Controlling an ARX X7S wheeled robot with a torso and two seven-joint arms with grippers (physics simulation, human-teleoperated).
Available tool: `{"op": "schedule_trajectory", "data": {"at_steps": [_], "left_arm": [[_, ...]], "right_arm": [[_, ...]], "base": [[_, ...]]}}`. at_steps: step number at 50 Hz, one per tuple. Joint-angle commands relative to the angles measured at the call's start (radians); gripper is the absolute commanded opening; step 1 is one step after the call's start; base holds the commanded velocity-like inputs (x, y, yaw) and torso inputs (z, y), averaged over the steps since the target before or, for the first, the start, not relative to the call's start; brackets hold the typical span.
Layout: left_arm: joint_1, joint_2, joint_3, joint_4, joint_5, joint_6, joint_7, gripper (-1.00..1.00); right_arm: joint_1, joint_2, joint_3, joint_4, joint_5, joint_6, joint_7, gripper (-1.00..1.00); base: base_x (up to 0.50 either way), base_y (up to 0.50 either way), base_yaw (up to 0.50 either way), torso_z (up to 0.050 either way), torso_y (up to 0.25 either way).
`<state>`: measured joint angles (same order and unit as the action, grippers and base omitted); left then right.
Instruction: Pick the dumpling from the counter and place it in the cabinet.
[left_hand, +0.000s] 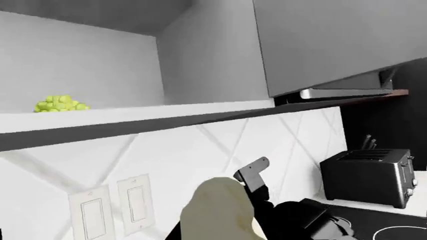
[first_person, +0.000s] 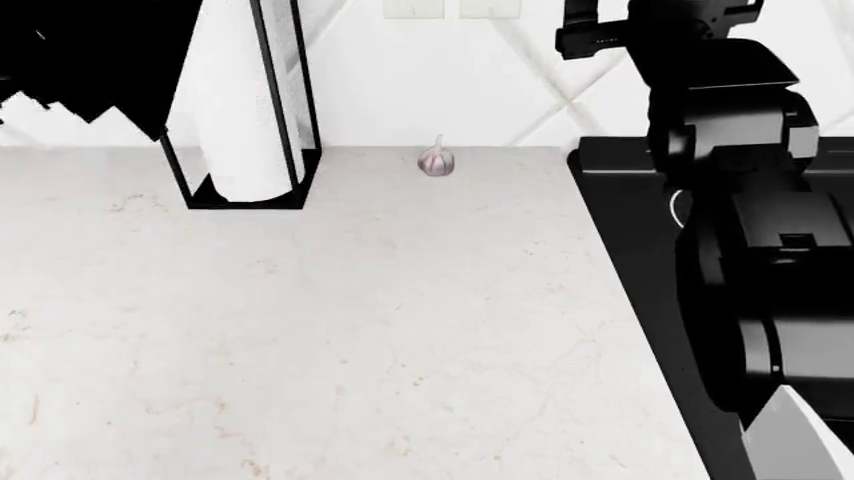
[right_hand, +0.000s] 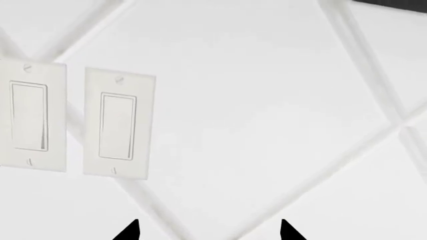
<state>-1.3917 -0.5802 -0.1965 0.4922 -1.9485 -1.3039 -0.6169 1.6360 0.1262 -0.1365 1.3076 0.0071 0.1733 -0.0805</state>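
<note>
2 black fingertips (right_hand: 133, 231) of the right gripper (right_hand: 209, 233) were seen at the edge of the right wrist view, spread well apart with nothing between them. They were pointed at the white tiled wall, where 2 light switches (right_hand: 117, 122) were mounted side by side.

The dumpling (left_hand: 212, 212) was seen close to the left wrist camera, raised off the counter (first_person: 334, 330) and level with the wall below the cabinet shelf (left_hand: 167, 114). It was pressed against the black parts of the left gripper (left_hand: 230, 220), which was judged to be closed on it, although the pads themselves were largely hidden behind the dough. 1 black bracket-like fingertip (left_hand: 253, 171) of the right gripper was visible beyond the dumpling.

The cabinet was shown open, its grey door (left_hand: 333, 40) swung aside. 1 bunch of green grapes (left_hand: 60, 104) was lying on the shelf, well apart from the dumpling. A black toaster (left_hand: 370, 175) was standing on the counter beside the stovetop (first_person: 641, 220).

From the head view, the counter was seen bare of the dumpling. A garlic bulb (first_person: 437, 161) was resting near the wall, and a paper towel roll in a black holder (first_person: 247, 100) was standing upright near it. The right arm (first_person: 747, 200) was raised over the stovetop, its gripper near the wall.
</note>
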Motion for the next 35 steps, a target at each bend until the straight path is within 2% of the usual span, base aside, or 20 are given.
{"op": "schedule_trajectory", "data": {"at_steps": [1,7,11,15,19,26,30,35], "left_arm": [[-0.288,-0.095,0.098,-0.046,-0.189,0.101,-0.200,-1.00],[-0.518,-0.118,0.180,-0.162,-0.031,0.007,-0.155,-1.00],[-0.594,-0.132,0.209,-0.214,0.212,-0.065,-0.020,-1.00],[-0.578,-0.176,0.275,-0.267,0.514,-0.018,0.142,-1.00],[-0.600,-0.187,0.370,-0.375,0.735,0.073,0.223,-1.00],[-0.685,-0.096,0.496,-0.637,0.943,0.212,0.317,-1.00],[-0.764,-0.008,0.569,-0.893,1.069,0.332,0.394,-1.00],[-0.850,0.132,0.649,-1.315,1.196,0.499,0.528,-1.00]], "right_arm": [[0.005,-0.001,0.001,0.000,0.002,0.000,-0.004,1.00],[0.000,-0.001,0.002,0.000,0.005,-0.004,-0.007,1.00],[-0.007,-0.002,0.005,0.000,0.008,-0.008,-0.008,1.00],[-0.007,-0.003,0.006,0.000,0.009,-0.011,-0.010,1.00],[-0.007,-0.003,0.005,0.000,0.008,-0.011,-0.010,1.00],[-0.009,-0.011,0.008,-0.001,0.011,-0.017,-0.011,1.00],[-0.013,-0.005,0.008,-0.001,0.012,-0.022,-0.018,1.00],[-0.020,0.006,0.012,-0.001,0.017,-0.030,-0.021,1.00]], "base": [[0.00,0.00,0.00,0.000,0.000],[0.00,0.00,0.00,0.000,0.000],[0.00,0.00,0.00,0.000,0.000],[0.00,0.00,0.00,0.000,0.000],[0.00,0.00,0.00,0.000,0.000],[0.00,0.00,0.00,0.000,0.000],[0.00,0.00,0.00,0.000,0.000],[0.00,0.00,0.00,0.000,0.000]]}}
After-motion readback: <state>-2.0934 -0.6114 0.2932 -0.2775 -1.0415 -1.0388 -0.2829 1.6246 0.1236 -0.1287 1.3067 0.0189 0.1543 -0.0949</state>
